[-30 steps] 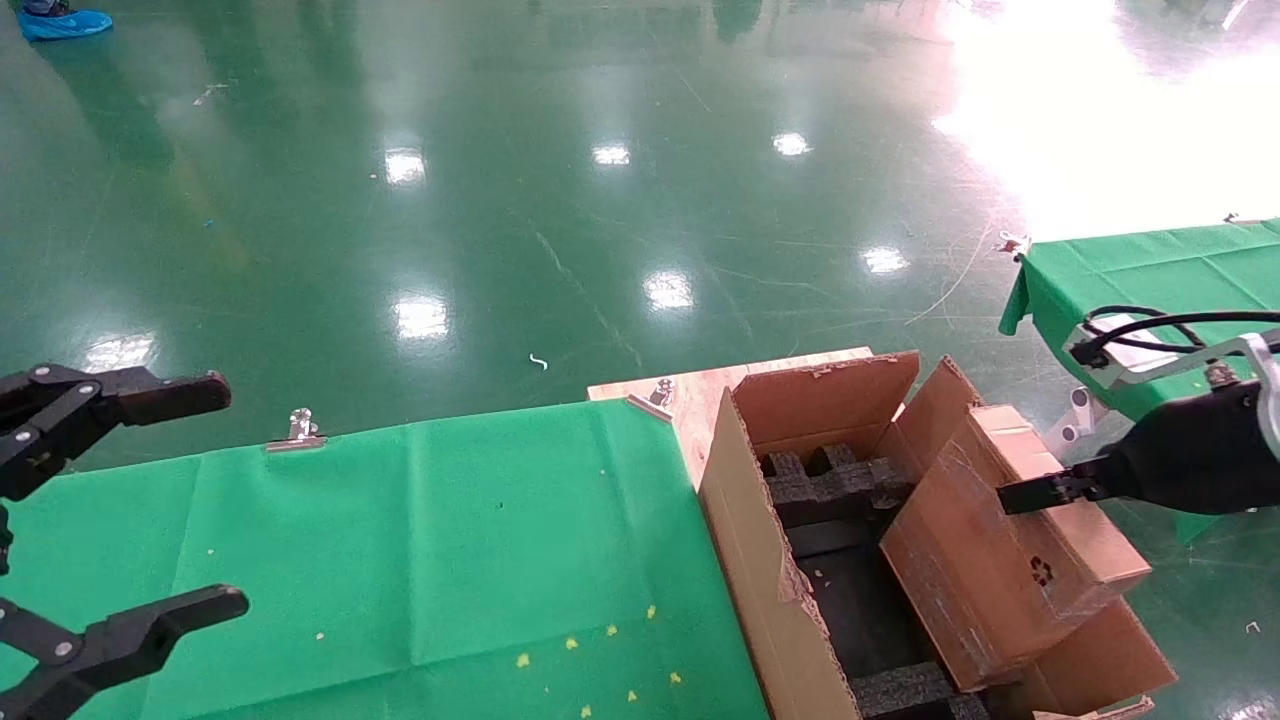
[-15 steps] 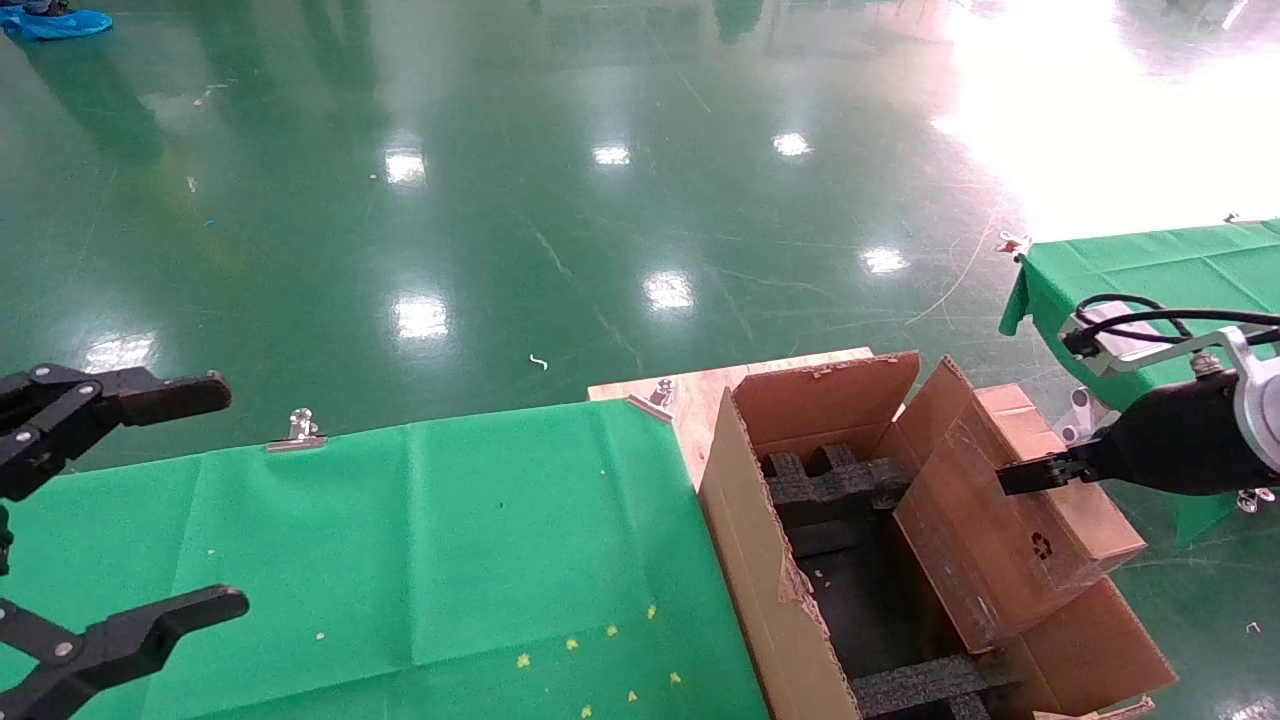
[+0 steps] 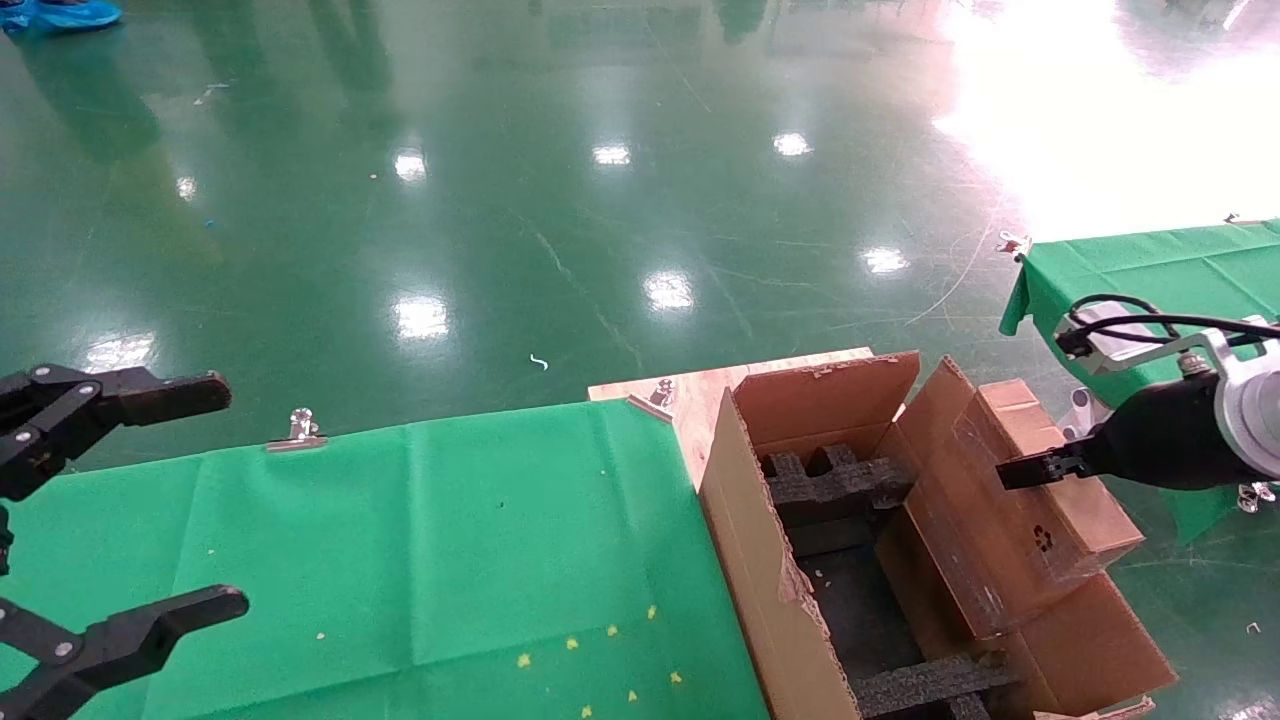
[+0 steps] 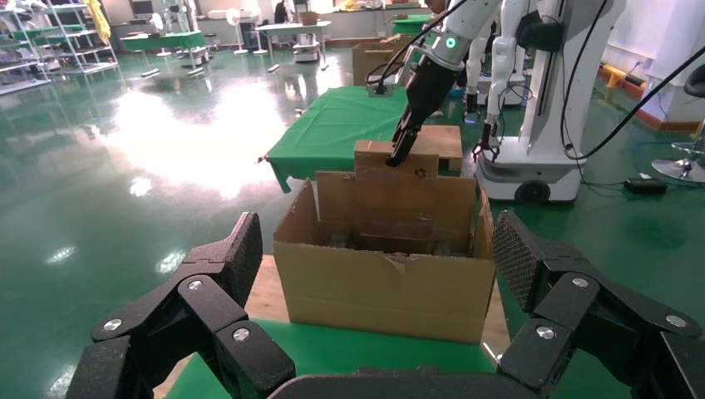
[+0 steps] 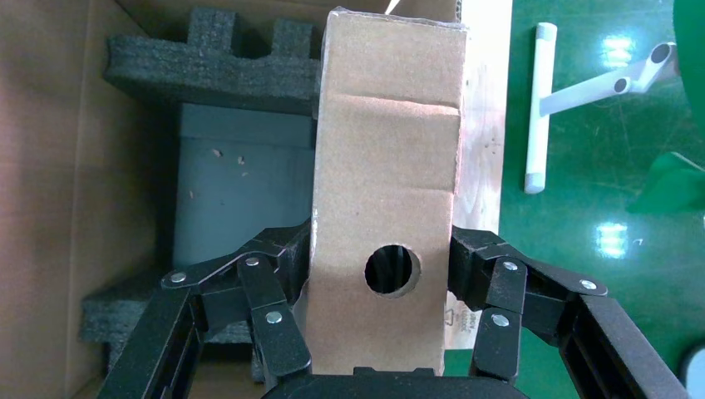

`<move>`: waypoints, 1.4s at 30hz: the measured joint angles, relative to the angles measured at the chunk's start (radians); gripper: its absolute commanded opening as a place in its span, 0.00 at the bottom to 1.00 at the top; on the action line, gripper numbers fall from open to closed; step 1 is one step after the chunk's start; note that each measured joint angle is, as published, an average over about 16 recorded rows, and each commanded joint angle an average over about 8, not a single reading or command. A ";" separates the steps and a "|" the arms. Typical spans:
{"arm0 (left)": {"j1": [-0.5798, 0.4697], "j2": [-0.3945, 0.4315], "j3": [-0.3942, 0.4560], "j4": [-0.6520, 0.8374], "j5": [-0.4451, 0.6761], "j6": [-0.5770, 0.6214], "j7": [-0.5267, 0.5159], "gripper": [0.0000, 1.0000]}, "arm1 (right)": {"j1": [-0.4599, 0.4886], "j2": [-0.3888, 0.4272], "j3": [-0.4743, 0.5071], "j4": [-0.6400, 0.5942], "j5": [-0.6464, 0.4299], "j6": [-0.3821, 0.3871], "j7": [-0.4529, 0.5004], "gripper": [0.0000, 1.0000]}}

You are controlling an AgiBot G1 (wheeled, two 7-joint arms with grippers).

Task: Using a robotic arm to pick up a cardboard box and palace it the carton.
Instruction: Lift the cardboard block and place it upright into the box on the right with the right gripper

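My right gripper (image 3: 1005, 470) is shut on the cardboard box (image 3: 1000, 520), a small brown closed box. It holds the box tilted over the right side of the carton (image 3: 760, 570), with the box's lower end inside. In the right wrist view the fingers (image 5: 274, 283) clamp both sides of the box (image 5: 387, 166), beside its round hole (image 5: 392, 269). Black foam inserts (image 5: 216, 66) lie in the carton below. My left gripper (image 3: 200, 490) is open and empty above the green table at the left. In the left wrist view, the carton (image 4: 382, 283) and the held box (image 4: 397, 158) show.
A green cloth table (image 3: 400, 560) with a metal clip (image 3: 298, 430) lies left of the carton, which stands on a wooden board (image 3: 690, 395). A second green table (image 3: 1150, 265) stands at the right. A white stand leg (image 5: 539, 108) lies on the floor beside the board.
My right gripper has carried the box a little away from me and toward the carton's right wall. More of the near foam insert now shows. The left arm has not moved.
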 measured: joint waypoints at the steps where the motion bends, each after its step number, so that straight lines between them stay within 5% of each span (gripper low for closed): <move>1: 0.000 0.000 0.000 0.000 0.000 0.000 0.000 1.00 | -0.003 -0.002 -0.002 0.000 -0.003 0.003 0.004 0.00; 42: 0.000 0.000 0.000 0.000 0.000 0.000 0.000 1.00 | -0.266 -0.094 -0.108 -0.002 -0.269 0.306 0.284 0.00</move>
